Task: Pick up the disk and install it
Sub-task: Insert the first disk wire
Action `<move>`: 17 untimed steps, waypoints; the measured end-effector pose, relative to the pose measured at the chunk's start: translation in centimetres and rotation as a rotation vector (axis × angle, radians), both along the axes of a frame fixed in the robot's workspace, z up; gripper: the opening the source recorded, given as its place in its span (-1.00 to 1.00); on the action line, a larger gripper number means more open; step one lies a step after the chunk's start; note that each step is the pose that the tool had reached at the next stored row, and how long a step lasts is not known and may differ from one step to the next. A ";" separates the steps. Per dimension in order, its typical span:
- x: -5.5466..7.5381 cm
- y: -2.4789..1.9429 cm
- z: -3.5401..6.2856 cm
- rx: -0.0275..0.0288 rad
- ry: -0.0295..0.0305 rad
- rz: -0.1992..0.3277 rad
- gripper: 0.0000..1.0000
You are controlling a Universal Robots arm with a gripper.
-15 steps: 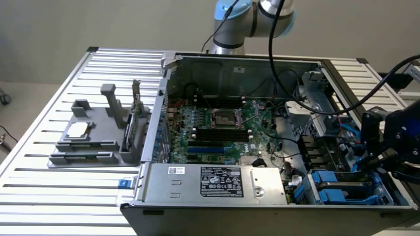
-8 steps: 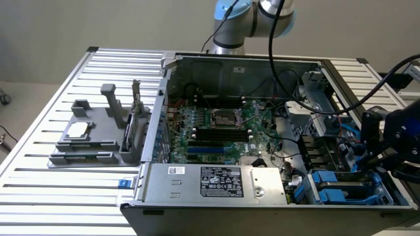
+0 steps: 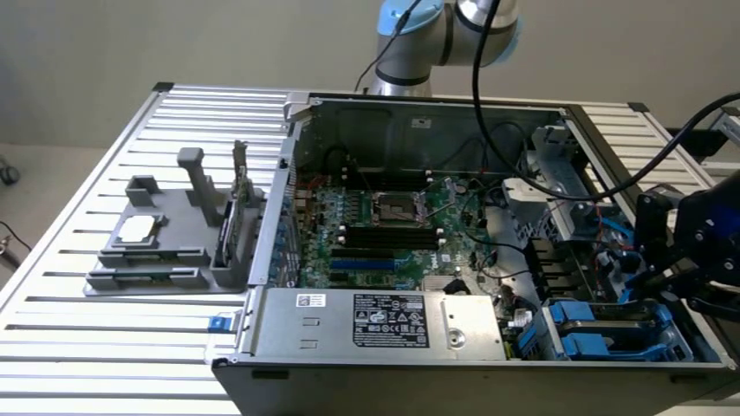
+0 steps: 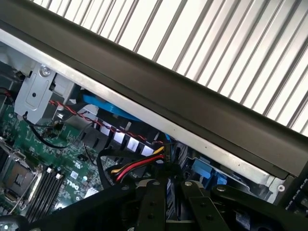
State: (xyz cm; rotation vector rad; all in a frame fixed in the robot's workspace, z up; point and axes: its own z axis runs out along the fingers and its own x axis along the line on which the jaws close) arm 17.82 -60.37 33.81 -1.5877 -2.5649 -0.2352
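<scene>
Gray fixture (image 3: 173, 234): stands on the slatted table (image 3: 69, 347) outside the open computer case (image 3: 289, 173), well apart from the claw (image 3: 668, 270), far toward the exterior view's left.
Small square chip (image 3: 137, 228): lies on the fixture's tray, as far from the claw as anything in the scene.
Power supply box (image 3: 382, 322): silver and labelled, it sits along the case's near edge, well away from the claw toward the exterior view's left.
Motherboard (image 3: 382, 217): lies flat on the case floor with its processor socket (image 3: 401, 208) bare, between the fixture and the claw.
Arm (image 3: 445, 35): rises behind the case, and a black cable (image 3: 480, 104) drops from it into the case toward the claw's side.
Red-and-yellow cable bundle (image 4: 137, 166): in the wrist view it runs just ahead of the claw (image 4: 167, 187), under the case's dark rim (image 4: 168, 96).
Disk (image 3: 613, 332): framed in its blue carrier, it lies in the bay at the case's near corner, just beside and below the claw. Whether the two touch cannot be told.
Claw: reaches down inside the case at the exterior view's right, close to the side wall. It is nearly together; whether it is clamped on anything cannot be told.
</scene>
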 end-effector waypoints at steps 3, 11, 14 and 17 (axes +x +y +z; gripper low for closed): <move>-0.1 0.00 0.19 0.0034 0.0058 -0.004 -0.67; -0.4 0.00 0.25 0.0064 0.0246 -0.033 -0.67; -0.4 0.00 0.41 0.0073 0.0275 -0.044 -0.67; -0.4 0.00 0.52 0.0084 0.0320 -0.055 -0.67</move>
